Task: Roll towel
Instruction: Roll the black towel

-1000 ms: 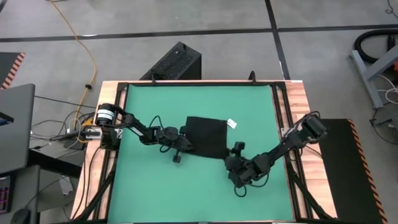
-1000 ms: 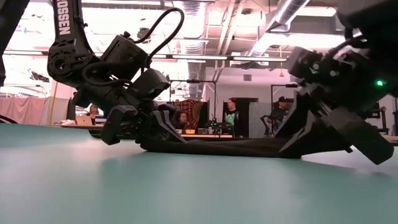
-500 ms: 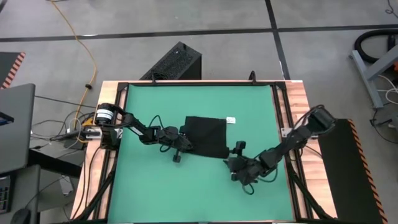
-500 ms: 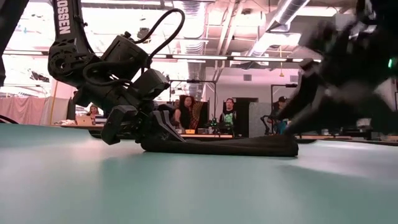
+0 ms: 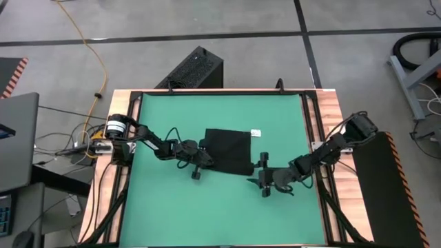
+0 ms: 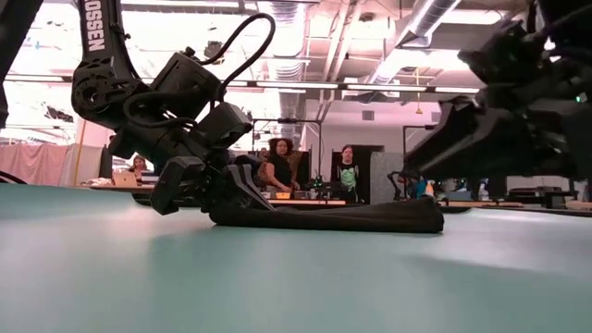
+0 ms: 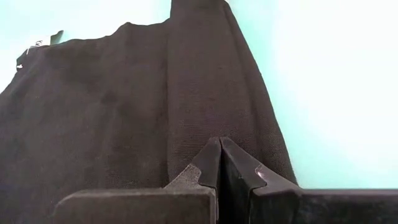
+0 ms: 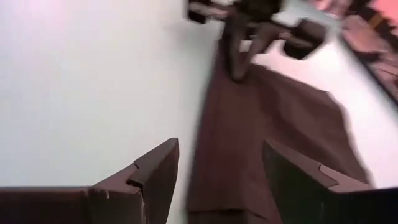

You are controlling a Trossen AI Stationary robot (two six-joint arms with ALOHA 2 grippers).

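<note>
The black towel lies on the green mat, its white tag at the far right corner. A folded band runs along its near edge; in the low view it shows as a low ridge. My left gripper is shut on the left end of that band. My right gripper is open, just off the towel's near right corner and raised above the mat. In the right wrist view the band lies ahead between the fingers, untouched. My left gripper pinches the left end of the towel's folded near band between its two shut fingers, more than one layer. The fingers come low from the table's left, slanting down, along the band. The towel lies flat on the mat.
Wooden strips and a black frame border the mat. A black box stands beyond the far edge. Bare mat lies near of the towel. People show in the room behind the table.
My right gripper has come away from the towel's near right end, risen off the mat and drawn back a little toward the table's right edge, its wrist turning. The towel's right end now lies free on the mat. My left gripper has kept still.
</note>
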